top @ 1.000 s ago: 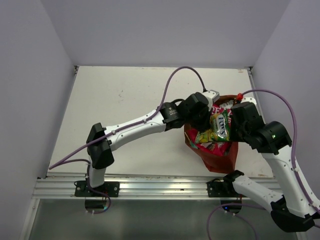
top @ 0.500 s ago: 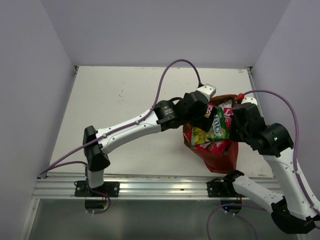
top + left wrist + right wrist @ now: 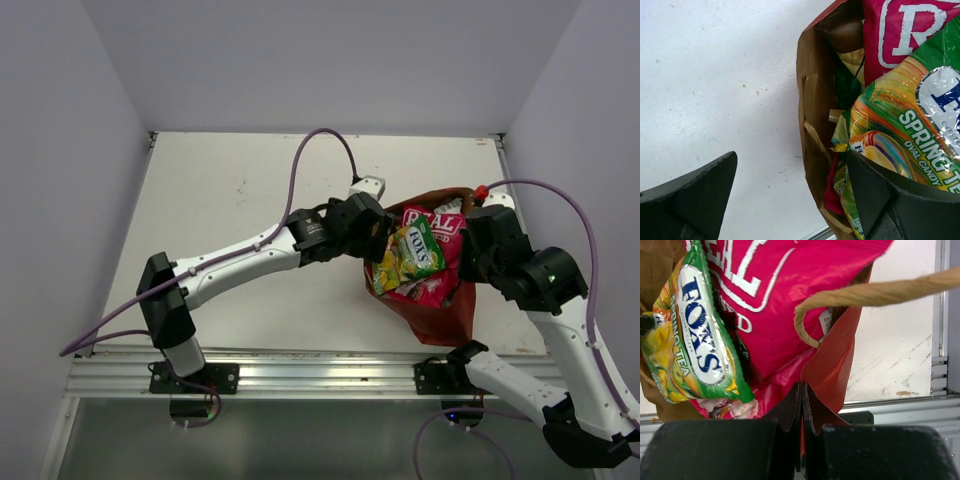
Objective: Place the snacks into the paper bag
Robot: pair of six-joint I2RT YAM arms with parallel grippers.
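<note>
The reddish-brown paper bag (image 3: 432, 312) stands at the table's right front, stuffed with snacks. A green-yellow packet (image 3: 408, 256) lies loose on top in its mouth, over a pink-red "REAL" packet (image 3: 440, 224). My left gripper (image 3: 376, 236) is open just left of the bag, holding nothing. In the left wrist view the left gripper (image 3: 790, 160) straddles the bag's brown wall (image 3: 810, 100), one finger against the green-yellow packet (image 3: 900, 130). My right gripper (image 3: 803, 390) is shut on the bag's red edge (image 3: 835, 360), beside its twisted handle (image 3: 865, 295).
An aluminium rail (image 3: 300, 375) runs along the near table edge below the bag. White walls enclose the table on three sides. Purple cables (image 3: 320, 150) loop above both arms. Bare white tabletop (image 3: 240, 200) stretches left of the bag.
The left gripper has opened and let go of the green-yellow packet, which now rests in the bag's mouth. The left arm has drawn back to the left. The right gripper has not moved.
</note>
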